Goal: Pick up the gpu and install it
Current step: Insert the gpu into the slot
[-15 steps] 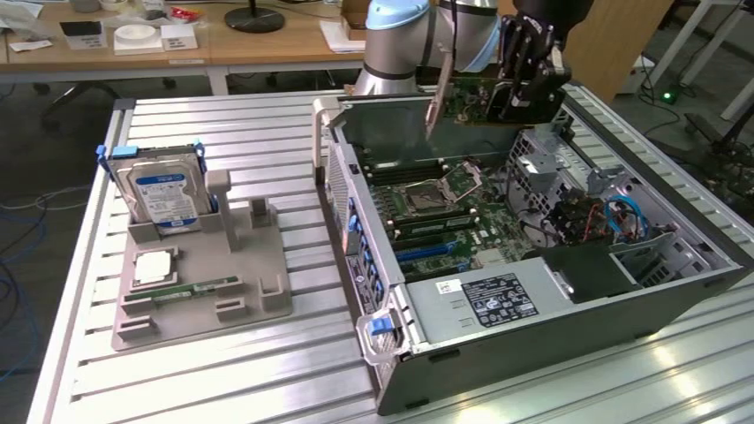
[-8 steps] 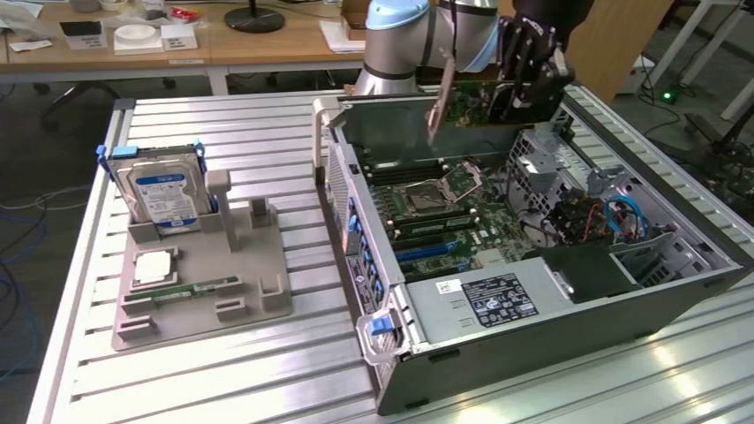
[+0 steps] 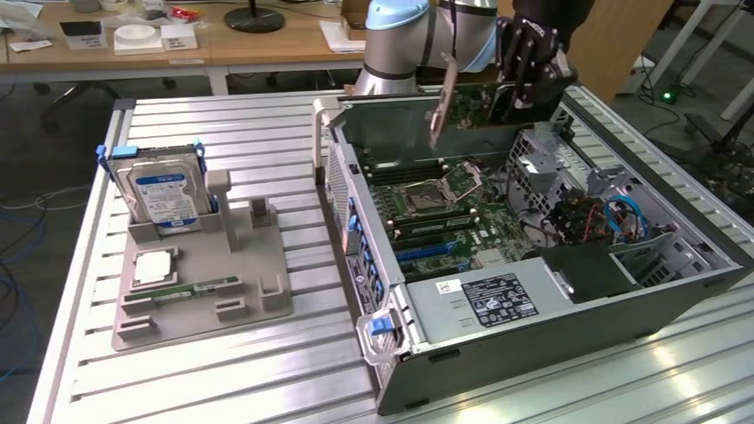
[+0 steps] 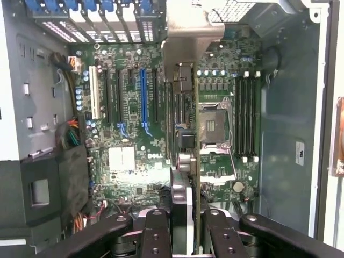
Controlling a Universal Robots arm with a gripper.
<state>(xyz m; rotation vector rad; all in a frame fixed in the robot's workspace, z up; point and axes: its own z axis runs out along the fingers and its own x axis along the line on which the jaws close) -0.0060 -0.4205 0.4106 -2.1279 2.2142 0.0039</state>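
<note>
gripper (image 3: 518, 88) closed on the gpu (image 3: 475, 108): fingers (image 4: 155, 234) narrow, one on each face of the card, gripping along its upper edge

gpu is in the air above the open computer case (image 3: 659, 291), over the end nearest the arm, clear of the motherboard (image 3: 471, 221) and not seated in any slot. card hangs on edge, green board facing the exterior camera, silver end bracket (image 3: 442, 97) on the exterior view's left side of it

wrist view looks straight down past the card: gpu (image 4: 184, 137) seen edge-on, its bracket (image 4: 185, 27) toward the case wall with the blue slot clips. on the board below, the blue slot (image 4: 143, 97) lies to one side of the card's line and the CPU socket (image 4: 215, 126) to the other, so the card is not lined up over the blue slot. memory slots (image 4: 247, 118) sit beyond the socket

power supply (image 3: 495, 300) with the black label is at the near end of the case

on the table (image 3: 236, 371), to the exterior view's left of the case, a gray fixture (image 3: 253, 265) carries a hard drive (image 3: 165, 199) standing upright, a memory stick (image 3: 194, 289) lying flat and a square processor chip (image 3: 154, 265). all well apart from the gripper
</note>
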